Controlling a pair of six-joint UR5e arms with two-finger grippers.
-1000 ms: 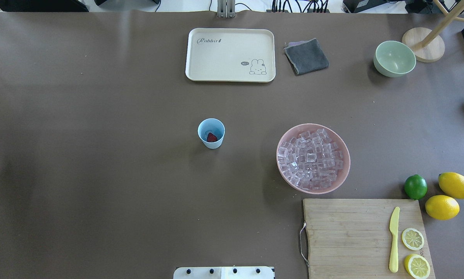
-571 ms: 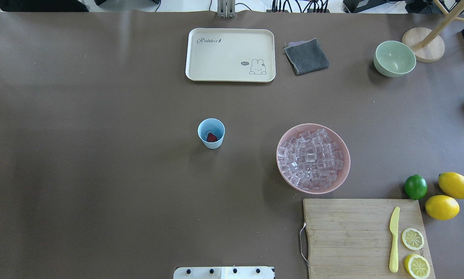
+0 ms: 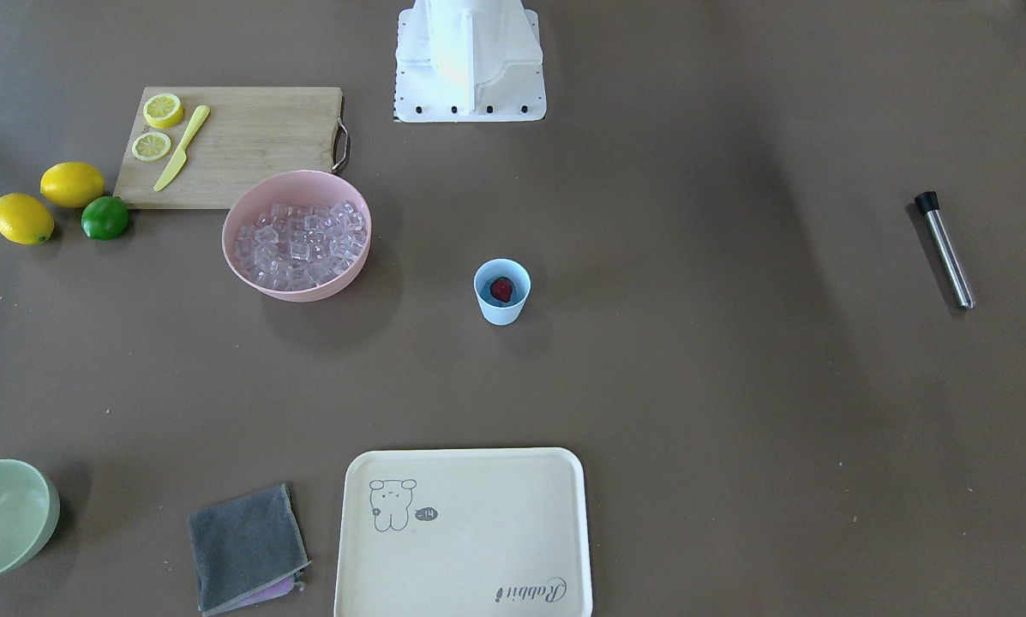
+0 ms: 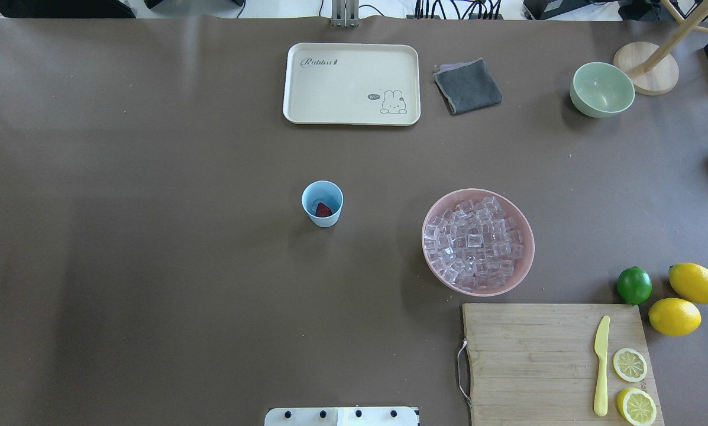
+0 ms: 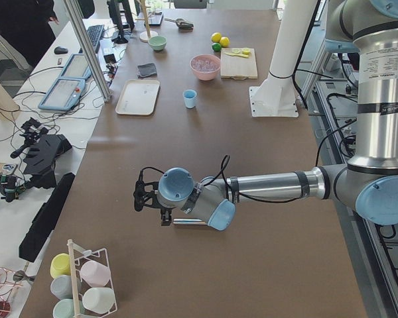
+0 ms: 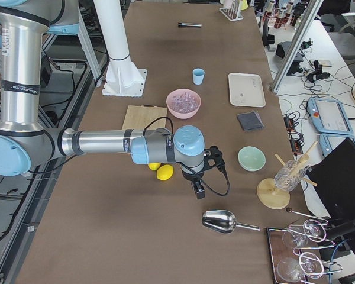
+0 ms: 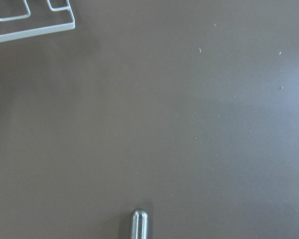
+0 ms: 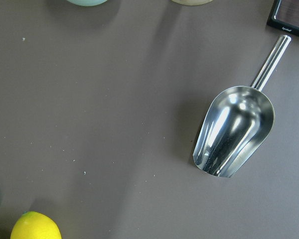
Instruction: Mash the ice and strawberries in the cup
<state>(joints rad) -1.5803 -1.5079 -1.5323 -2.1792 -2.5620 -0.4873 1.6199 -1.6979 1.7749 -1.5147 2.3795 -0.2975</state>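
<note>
Whether left claw [image 5: 140, 197] or right claw [image 6: 199, 188] is open I cannot tell — strawberry [image 4: 323, 209] lies in cup [image 4: 330, 219].

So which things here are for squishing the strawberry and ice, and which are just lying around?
For the job: cup, strawberry inside it, ice in the pink bowl, probably the metal rod and scoop.
Just lying about: tray, grey cloth, green bowl, lemons, lime, cutting board, yellow knife.

Of the metal rod [image 7: 139, 224] the left wrist view shows only a rounded tip, cut by the bottom edge. The left gripper [image 5: 140, 197] and right gripper [image 6: 199, 189] are too small to judge.
</note>
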